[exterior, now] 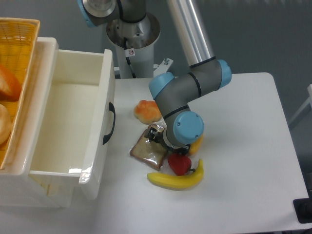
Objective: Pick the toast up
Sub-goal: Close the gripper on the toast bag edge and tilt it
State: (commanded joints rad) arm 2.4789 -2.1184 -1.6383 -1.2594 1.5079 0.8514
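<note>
The toast [147, 150] is a flat brown slice in clear wrap, lying on the white table [243, 146] just right of the white bin. My gripper [160, 138] hangs straight down over the toast's right edge, close to or touching it. The fingers show on both sides of the arm's wrist, so I can tell they are open. The toast's upper right corner is hidden under the gripper.
A round orange-yellow bun [147, 110] lies just behind the toast. A red strawberry [180, 164] and a yellow banana [178, 179] lie in front right of it. A big white bin [73, 122] with a black handle stands at left, a wicker basket [17, 58] beyond it.
</note>
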